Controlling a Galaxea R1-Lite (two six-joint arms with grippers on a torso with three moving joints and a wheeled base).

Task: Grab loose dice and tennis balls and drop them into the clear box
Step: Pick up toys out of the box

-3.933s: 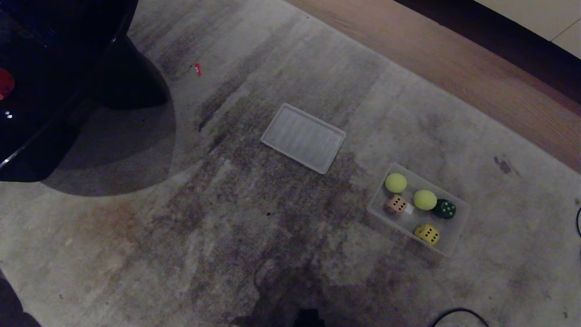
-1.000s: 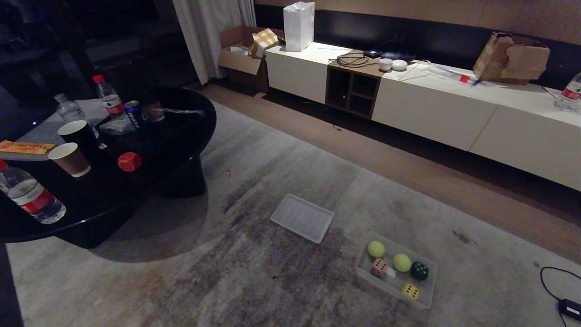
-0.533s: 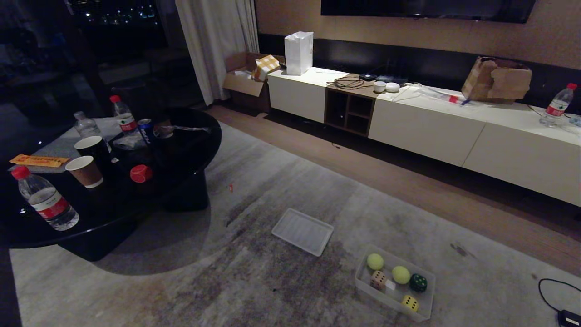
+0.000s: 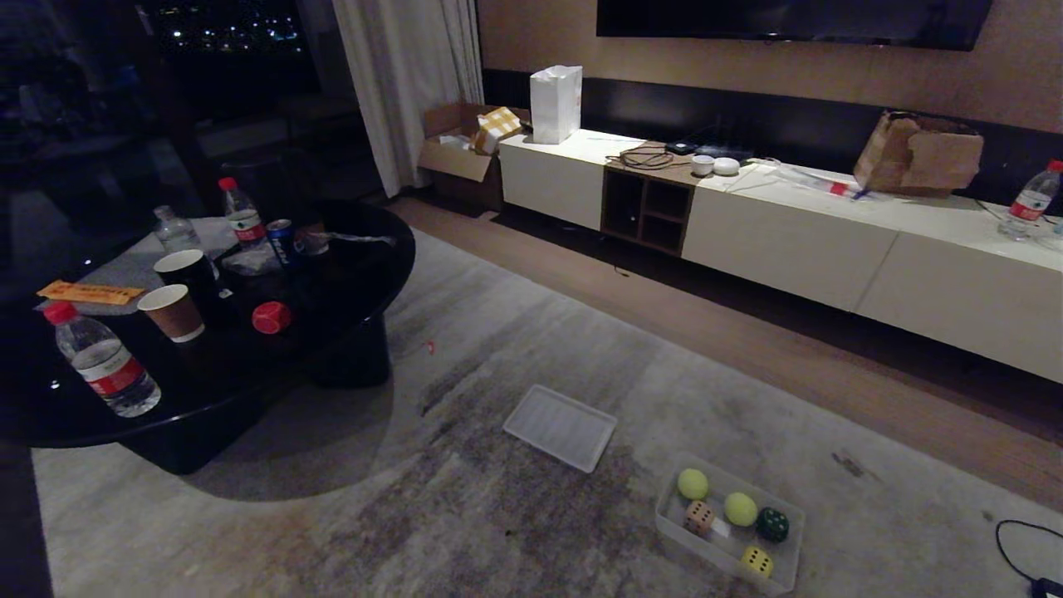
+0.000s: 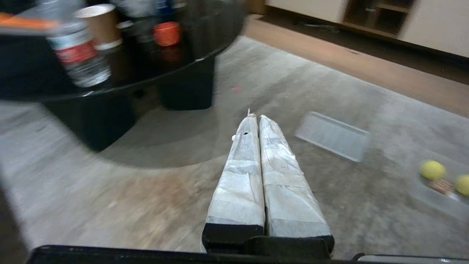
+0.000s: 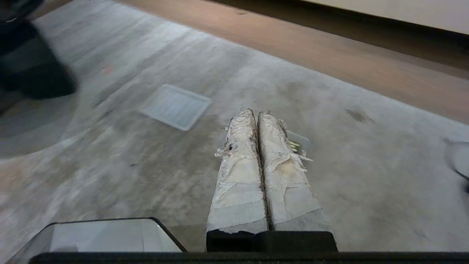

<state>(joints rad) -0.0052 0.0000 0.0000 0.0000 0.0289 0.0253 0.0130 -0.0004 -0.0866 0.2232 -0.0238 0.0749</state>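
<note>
Head view: the clear box (image 4: 787, 558) sat on the rug (image 4: 498, 515) holding two tennis balls (image 4: 693, 483) and three dice (image 4: 698, 517); a red die (image 4: 271, 317) lay on the black tabletop (image 4: 349, 266). Left wrist view: left pincer (image 5: 255, 118) pressed together, empty, above rug. Right wrist view: right pincer (image 6: 255, 113) together, empty, the lid (image 6: 176, 106) beyond it.

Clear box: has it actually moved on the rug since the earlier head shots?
No. The clear box sits at the same offset from the ribbed lid; the whole head view shifted because the camera tilted up.
</note>
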